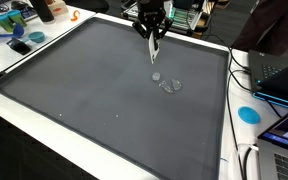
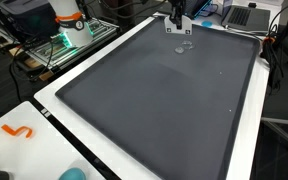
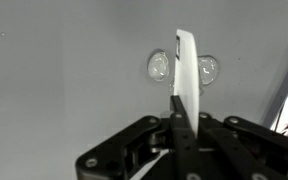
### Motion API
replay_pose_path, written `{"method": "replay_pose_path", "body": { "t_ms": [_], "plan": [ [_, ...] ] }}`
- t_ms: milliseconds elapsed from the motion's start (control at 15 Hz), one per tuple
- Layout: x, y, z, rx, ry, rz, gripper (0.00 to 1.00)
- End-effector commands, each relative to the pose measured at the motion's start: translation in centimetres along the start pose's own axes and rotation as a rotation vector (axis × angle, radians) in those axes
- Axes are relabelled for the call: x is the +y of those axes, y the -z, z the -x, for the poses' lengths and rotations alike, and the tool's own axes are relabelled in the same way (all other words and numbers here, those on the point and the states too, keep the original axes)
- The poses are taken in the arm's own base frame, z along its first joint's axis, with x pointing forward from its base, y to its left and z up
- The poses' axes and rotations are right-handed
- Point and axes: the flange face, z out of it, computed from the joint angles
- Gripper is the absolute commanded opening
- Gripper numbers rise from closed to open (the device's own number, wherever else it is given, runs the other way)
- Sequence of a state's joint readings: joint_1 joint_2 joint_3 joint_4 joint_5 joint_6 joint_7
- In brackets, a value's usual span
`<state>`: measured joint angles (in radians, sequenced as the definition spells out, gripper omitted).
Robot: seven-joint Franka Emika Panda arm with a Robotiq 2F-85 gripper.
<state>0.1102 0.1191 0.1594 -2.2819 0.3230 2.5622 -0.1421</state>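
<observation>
A thin white plate (image 3: 187, 70) is pinched between the closed fingers of the gripper (image 3: 184, 115) and is held pointing down over the gray mat (image 1: 74, 90) on the tabletop, near the upper middle of the frame in an exterior view. Two small clear round pieces (image 3: 159, 66) are seen lying on the mat just beyond the plate's tip, one on either side of it in the wrist view.
</observation>
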Motion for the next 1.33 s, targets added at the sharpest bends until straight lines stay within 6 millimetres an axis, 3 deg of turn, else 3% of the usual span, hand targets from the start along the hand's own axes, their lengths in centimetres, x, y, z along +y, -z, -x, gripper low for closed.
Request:
{"method": "replay_pose_path", "body": {
  "t_ms": [0,600,1000,1267],
  "plan": [
    [-1.2,0.9,0.1,-0.037,0.043,0.028,0.01],
    [-6.1,4.4,-2.3,-0.178,0.271,0.088,0.01],
    [-10.9,7.7,-4.3,-0.24,0.582,0.117,0.01],
    [-13.1,9.6,-5.5,-0.217,0.791,0.149,0.01]
  ]
}}
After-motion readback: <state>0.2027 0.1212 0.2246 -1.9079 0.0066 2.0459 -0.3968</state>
